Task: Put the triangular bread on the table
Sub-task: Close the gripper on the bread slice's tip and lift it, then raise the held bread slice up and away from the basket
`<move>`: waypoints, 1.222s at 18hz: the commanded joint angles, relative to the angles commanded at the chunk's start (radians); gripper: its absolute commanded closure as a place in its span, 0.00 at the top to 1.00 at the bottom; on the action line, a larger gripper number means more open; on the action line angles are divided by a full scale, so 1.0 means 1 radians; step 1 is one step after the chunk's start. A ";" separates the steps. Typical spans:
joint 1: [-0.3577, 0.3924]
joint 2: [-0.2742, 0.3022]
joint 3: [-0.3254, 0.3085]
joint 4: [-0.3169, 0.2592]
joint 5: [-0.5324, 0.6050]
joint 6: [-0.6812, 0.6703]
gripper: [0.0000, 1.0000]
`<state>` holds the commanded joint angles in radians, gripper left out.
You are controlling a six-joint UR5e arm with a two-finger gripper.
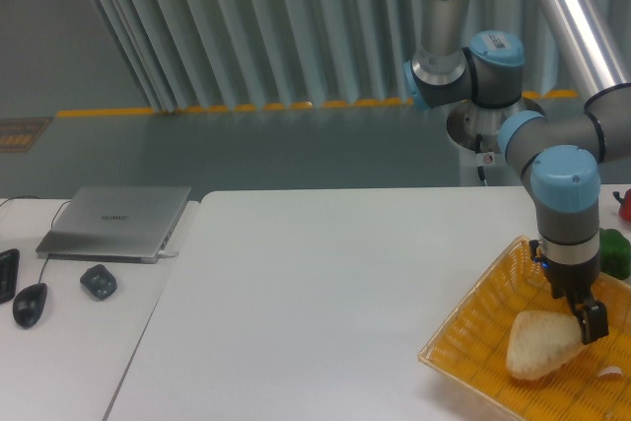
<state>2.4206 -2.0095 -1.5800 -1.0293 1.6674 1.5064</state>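
Bread: the triangular bread point(540, 344) is lying in the yellow woven basket point(473, 337) at the right end of the worktop point(325, 293), pale with a slightly toasted edge, one rounded corner pointing up toward the arm.

Pincer: the pincer point(590, 320) hangs straight down from the UR5e arm point(565, 204), right at the bread's upper right corner. One dark finger shows against that corner, looks like touching or just about. Honestly can't tell whether it's spread or pinching the slice, the fingers overlap from this angle.

Basket extras: there's a small white crumb-like bit point(611, 374) just beside the bread, near the frame's right edge. Not the target, ignore it.

Behind the basket: something green point(615, 251) and a sliver of something red point(624, 204) at the right edge, too cut off to name.

Other side: the narrower desk point(69, 342) on the left has a closed laptop point(116, 221), a mouse point(31, 304), a small dark object point(99, 282) beside it, and another black item point(6, 273) at the edge. Well apart from all the action.

Progress: early, I'd say. The bread isn't lifted, it sits flat in the basket, so nothing of the actual placing is done.

Left to do: get a firm grip on that corner, lift the slice over the basket rim, carry it left and set it on the bare white worktop.

Worry: a corner grab on soft bread might slip or tear.
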 joint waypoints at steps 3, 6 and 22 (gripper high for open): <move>-0.002 -0.002 0.002 0.011 -0.008 -0.008 0.68; -0.002 -0.002 0.002 0.014 -0.008 -0.009 0.40; 0.156 0.170 0.044 -0.118 -0.113 0.125 0.02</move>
<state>2.5767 -1.8394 -1.5355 -1.1471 1.5542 1.6315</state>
